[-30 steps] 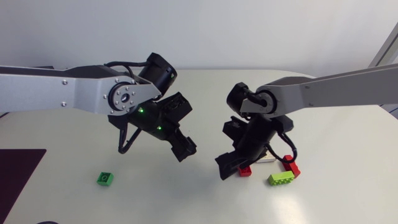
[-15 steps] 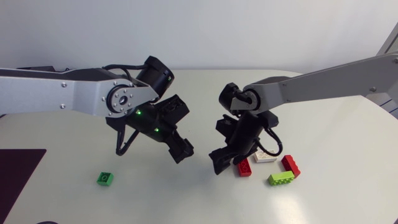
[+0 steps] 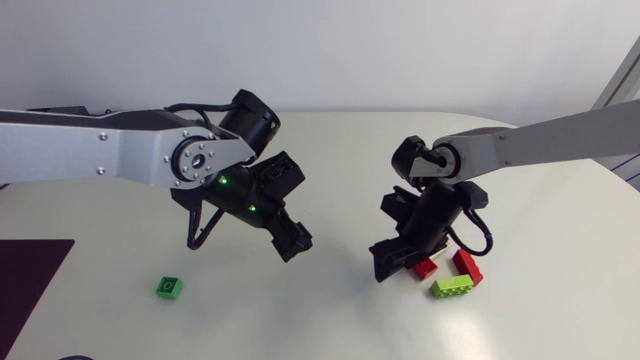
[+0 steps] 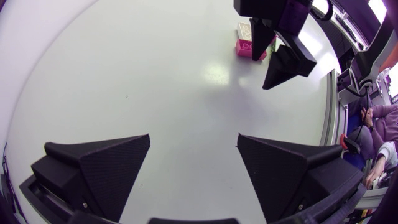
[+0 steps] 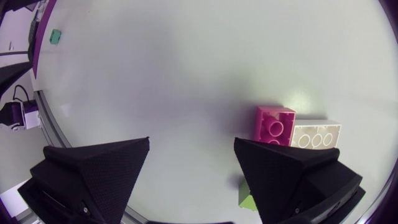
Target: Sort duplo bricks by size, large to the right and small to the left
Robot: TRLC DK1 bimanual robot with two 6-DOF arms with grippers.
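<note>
Left jaws: released, empty, held above the middle of the counter (image 3: 330, 320). Right jaws: released, empty, hanging just beside the right-hand cluster. There one long red brick (image 5: 274, 123) touches the white brick (image 5: 317, 134), with the lime brick (image 3: 452, 287) and the other long red brick (image 3: 466, 265) close by. The green brick (image 3: 168, 287) lies alone at left.

Assessment: the bricks are light, rigid, smooth-walled plastic and liable to skate. Grip low across opposite flat side walls, not on the studs.
</note>
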